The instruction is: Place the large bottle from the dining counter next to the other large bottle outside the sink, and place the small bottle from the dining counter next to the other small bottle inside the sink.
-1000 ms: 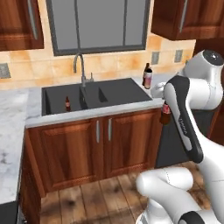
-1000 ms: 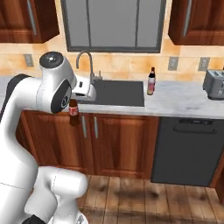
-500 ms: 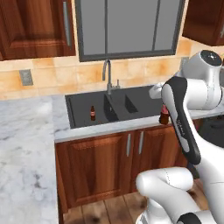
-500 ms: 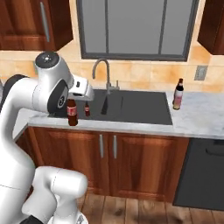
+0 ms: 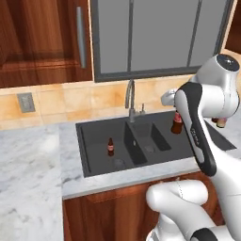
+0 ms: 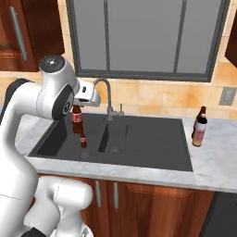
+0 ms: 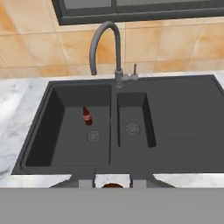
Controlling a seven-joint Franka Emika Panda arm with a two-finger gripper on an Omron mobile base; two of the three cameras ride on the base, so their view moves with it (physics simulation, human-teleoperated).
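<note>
where marble worktop (image 5: 33,164) meets tiled wall (image 5: 56,101), dark sink (image 5: 94,134) under window (image 5: 155,35)

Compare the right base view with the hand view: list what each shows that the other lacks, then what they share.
Right base view alone: the large brown bottle standing on the counter right of the sink, the wall outlet, the cabinet doors below, and the gripper shut on a small bottle over the sink's left end.

Hand view alone: the drains in both basins.

Shared: the black sink, the faucet, the tiled wall, and the other small bottle upright in the left basin.
</note>
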